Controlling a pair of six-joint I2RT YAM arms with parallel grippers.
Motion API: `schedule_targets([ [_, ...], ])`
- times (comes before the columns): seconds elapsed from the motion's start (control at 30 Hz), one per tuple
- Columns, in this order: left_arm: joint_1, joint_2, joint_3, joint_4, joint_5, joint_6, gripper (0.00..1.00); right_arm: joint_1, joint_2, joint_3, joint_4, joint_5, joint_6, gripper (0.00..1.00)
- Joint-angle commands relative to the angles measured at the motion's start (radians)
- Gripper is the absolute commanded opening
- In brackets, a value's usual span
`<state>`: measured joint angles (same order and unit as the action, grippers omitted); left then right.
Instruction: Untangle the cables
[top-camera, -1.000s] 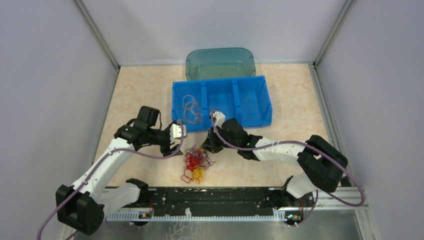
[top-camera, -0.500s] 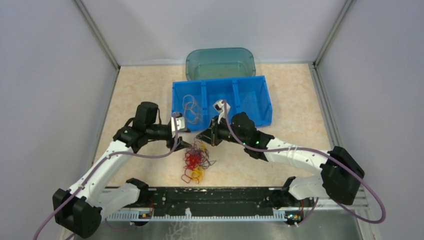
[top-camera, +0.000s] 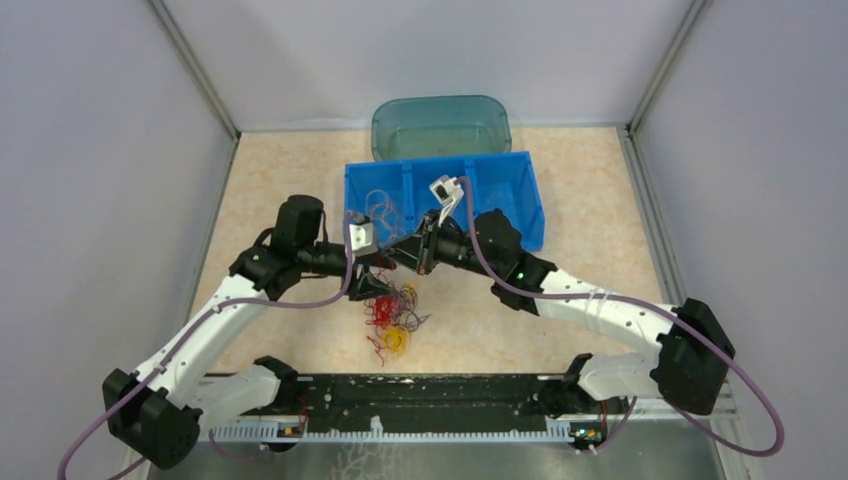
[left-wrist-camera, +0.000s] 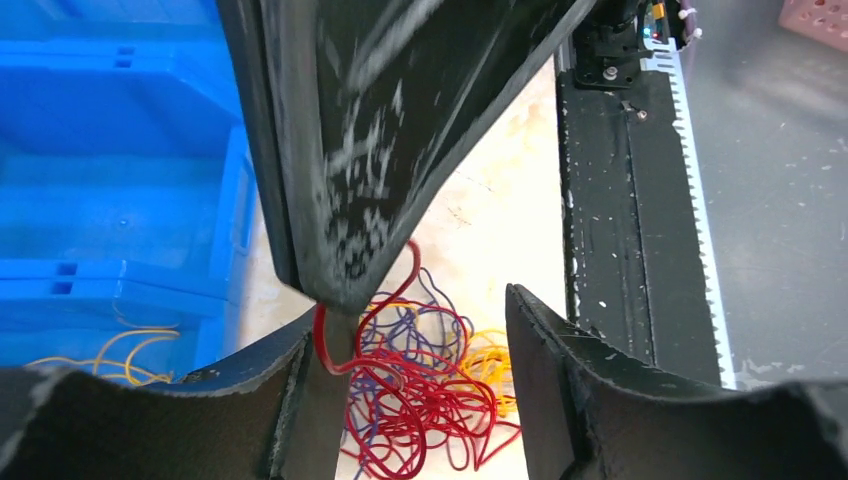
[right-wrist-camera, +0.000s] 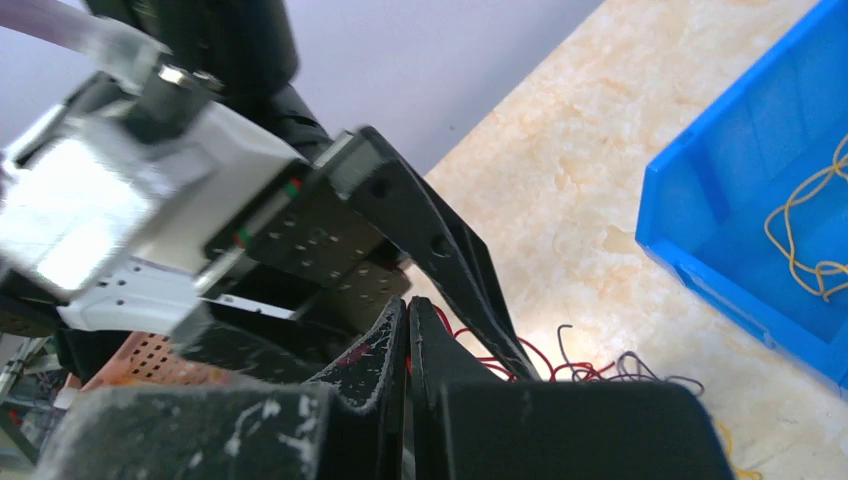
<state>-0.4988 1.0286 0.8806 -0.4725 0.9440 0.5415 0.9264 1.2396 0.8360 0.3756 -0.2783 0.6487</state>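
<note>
From above: cables (top-camera: 392, 312) in a loose clump on the surface (top-camera: 290, 180), just in front of the blue bin (top-camera: 530, 200), beneath both arms' tips. Probably light, springy and quick to snag; best taken by one strand at the clump's edge.

From the left wrist: left jaws partly open, straddling the clump, gripping nothing; red strand (left-wrist-camera: 398, 290) rising to the other arm's tip.

From the right wrist: right jaws pressed shut, seemingly pinching that strand.

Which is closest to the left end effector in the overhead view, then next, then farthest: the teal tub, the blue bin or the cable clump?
1. Cable clump, right under the left end effector.
2. Blue bin, just beyond it.
3. Teal tub, at the far wall.
</note>
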Motion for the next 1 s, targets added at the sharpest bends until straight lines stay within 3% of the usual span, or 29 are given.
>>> schedule_targets([
  [0.0,-0.008,-0.015,0.015,0.01,0.018,-0.053,0.59,-0.002,-0.071,0.074,0.083,-0.017,0.02,0.0],
  [0.23,-0.009,-0.063,-0.002,0.119,0.007,-0.147,0.3,-0.003,-0.119,0.06,0.099,-0.008,0.039,0.0],
  [0.4,-0.01,-0.084,-0.003,0.18,-0.001,-0.207,0.01,-0.004,-0.141,0.051,0.122,-0.002,0.055,0.0],
  [0.43,-0.01,-0.086,0.003,0.193,-0.002,-0.216,0.0,-0.004,-0.146,0.044,0.124,-0.001,0.057,0.0],
  [0.47,-0.01,-0.088,0.01,0.204,-0.001,-0.231,0.0,-0.007,-0.151,0.032,0.127,-0.002,0.057,0.08],
  [0.57,-0.01,-0.079,0.05,0.211,0.013,-0.28,0.0,-0.03,-0.197,-0.025,0.129,-0.024,0.054,0.52],
  [0.63,-0.009,-0.069,0.084,0.193,0.029,-0.313,0.0,-0.052,-0.244,-0.079,0.131,-0.035,0.055,0.64],
  [0.73,-0.01,-0.068,0.125,0.189,0.042,-0.348,0.0,-0.061,-0.323,-0.148,0.089,0.002,0.021,0.73],
  [0.87,-0.01,-0.072,0.173,0.202,0.049,-0.386,0.0,-0.061,-0.395,-0.198,-0.001,0.062,-0.055,0.74],
  [0.97,-0.012,-0.068,0.203,0.218,0.061,-0.429,0.0,-0.061,-0.399,-0.224,0.022,0.074,-0.098,0.75],
])
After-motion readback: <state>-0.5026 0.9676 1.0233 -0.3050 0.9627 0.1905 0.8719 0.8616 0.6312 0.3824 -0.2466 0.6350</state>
